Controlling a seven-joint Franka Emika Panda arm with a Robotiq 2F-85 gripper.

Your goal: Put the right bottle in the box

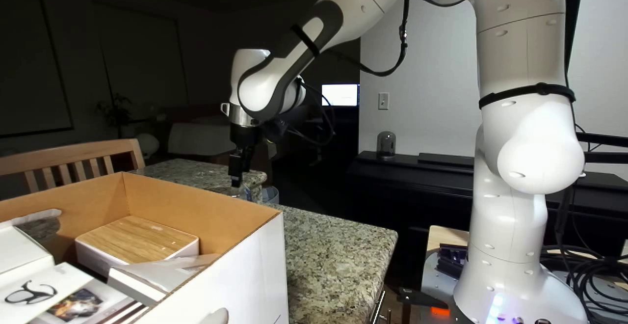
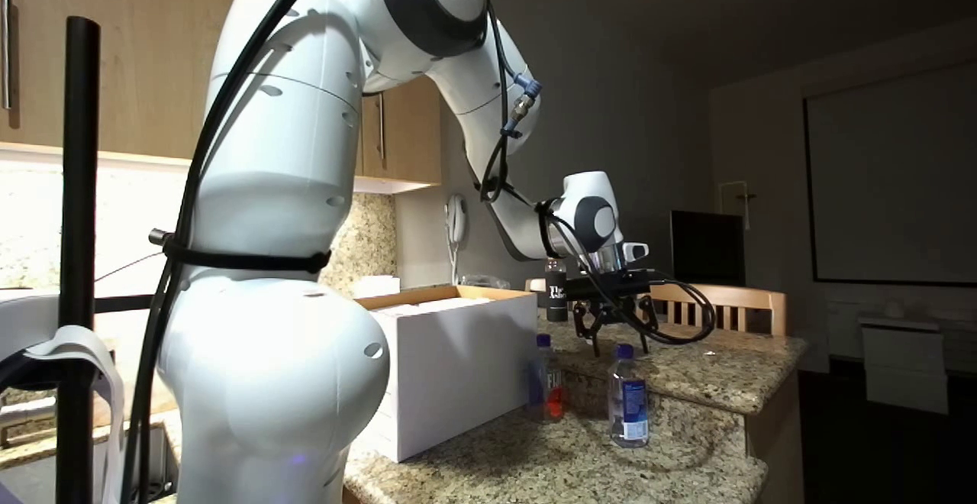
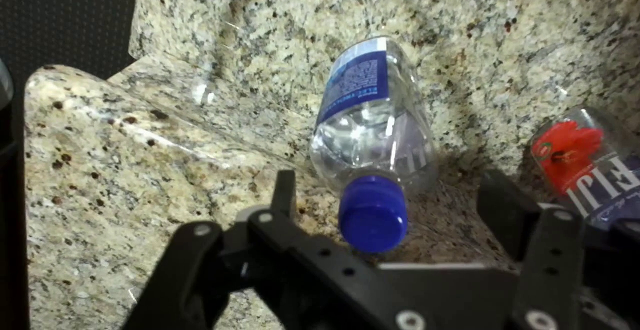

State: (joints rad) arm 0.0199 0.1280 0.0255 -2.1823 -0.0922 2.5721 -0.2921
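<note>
Two clear bottles with blue caps stand upright on the counter. The bottle with a blue label (image 2: 628, 401) is on the right in an exterior view and in the middle of the wrist view (image 3: 372, 105). The bottle with a reddish-orange mark (image 2: 551, 386) stands nearer the box and is at the right of the wrist view (image 3: 580, 155). My gripper (image 3: 389, 195) is open and empty, pointing down. The blue-labelled bottle's cap lies between its spread fingers, apart from both; exact height is unclear. The white cardboard box (image 2: 465, 366) shows its brown inside in an exterior view (image 1: 191, 203).
The box holds a wood-topped case (image 1: 140, 240), papers and white packages. A raised granite ledge (image 2: 687, 370) runs behind the bottles. A dark-labelled bottle (image 2: 556, 290) stands on it near the arm. A wooden chair (image 1: 73, 159) is beyond the counter.
</note>
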